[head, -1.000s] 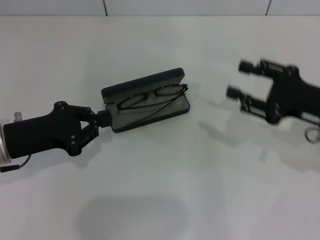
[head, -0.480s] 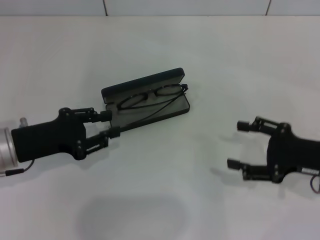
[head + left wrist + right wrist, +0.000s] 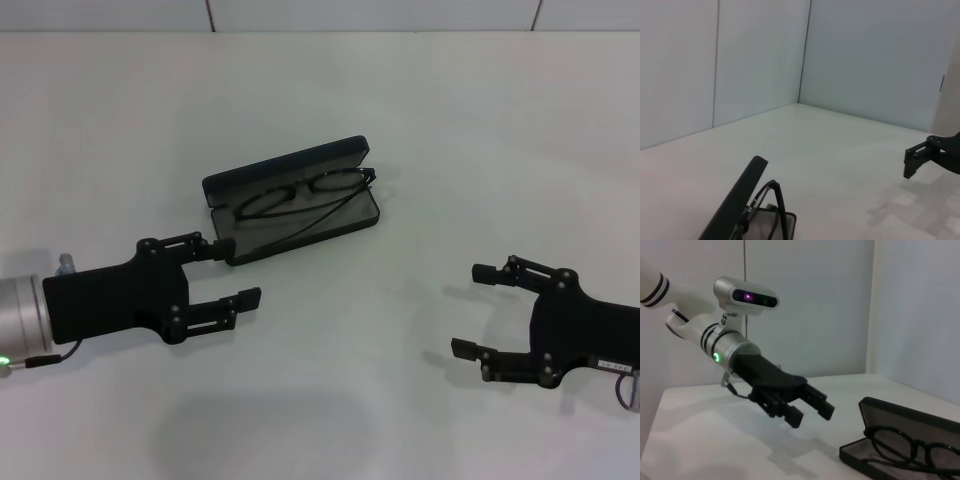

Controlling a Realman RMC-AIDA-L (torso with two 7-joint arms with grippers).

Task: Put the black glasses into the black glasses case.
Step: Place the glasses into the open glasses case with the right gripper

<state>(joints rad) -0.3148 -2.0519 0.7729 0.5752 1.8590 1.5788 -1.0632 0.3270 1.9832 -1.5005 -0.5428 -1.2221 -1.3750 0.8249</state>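
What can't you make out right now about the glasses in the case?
- Head view: whether the black glasses lie fully flat in the black glasses case; too small.
- Left wrist view: most of the case is cut off by the edge.
- Right wrist view: the case's near end is cut off.

A plain white surface [image 3: 420, 120] carries one thing: the black glasses case [image 3: 292, 200], lid open, lying left of centre, nearer the far edge, angled across it.

everything is lit evenly and pretty bright from overhead, soft blurry shadows are cast on the white table [image 3: 420, 120], no glare is seen, edges are kept sharp.
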